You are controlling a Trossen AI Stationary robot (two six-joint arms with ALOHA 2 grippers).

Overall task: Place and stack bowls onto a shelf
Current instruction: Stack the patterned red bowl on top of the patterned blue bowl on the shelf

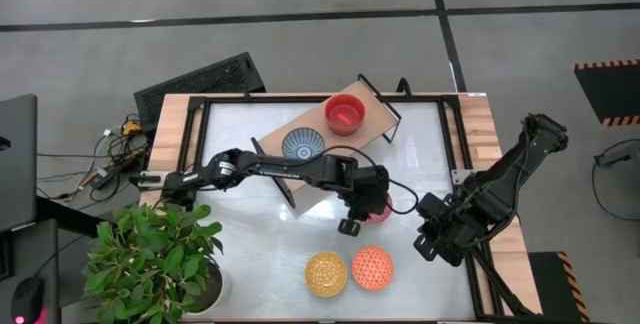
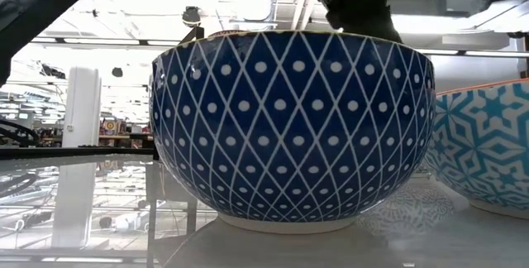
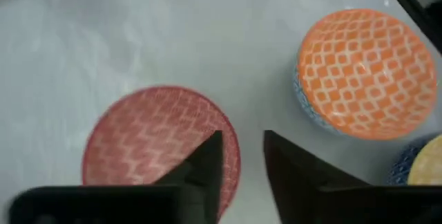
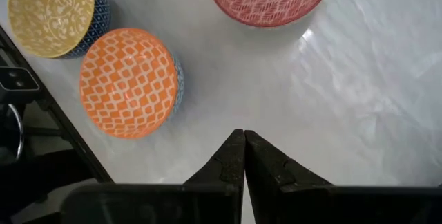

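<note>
High view: I see the shelf [image 1: 352, 122] lying slantwise in the upper centre of the frame on the table [image 1: 250, 234]. A red bowl [image 1: 344, 114] sits on its upper right part and a blue bowl [image 1: 302, 145] on its lower left part.

My left arm reaches from the left of the frame across the table to the centre, where the left gripper [image 1: 362, 214] hangs over a pink bowl [image 1: 376, 208]. That bowl stands on the table just below and to the right of the shelf and is mostly covered by the gripper.

Left wrist view: the fingers [image 3: 207, 165] stand a little apart with a clear gap between them. One finger lies over the pink bowl's rim and the other just outside it. I cannot tell whether either touches the bowl.

A yellow bowl [image 1: 326, 273] and an orange bowl [image 1: 372, 267] stand side by side at the lower centre of the high view, well apart from the shelf and below the left gripper.

My right arm waits at the right edge of the table, with the right gripper [image 1: 428, 242] to the right of the orange bowl.

Right wrist view: its fingertips are pressed together on nothing, above bare table, with the pink, orange and yellow bowls beyond them.

Low view: a blue bowl with white diamonds and dots fills the middle of the frame, with a light-blue patterned bowl at the right edge.
</note>
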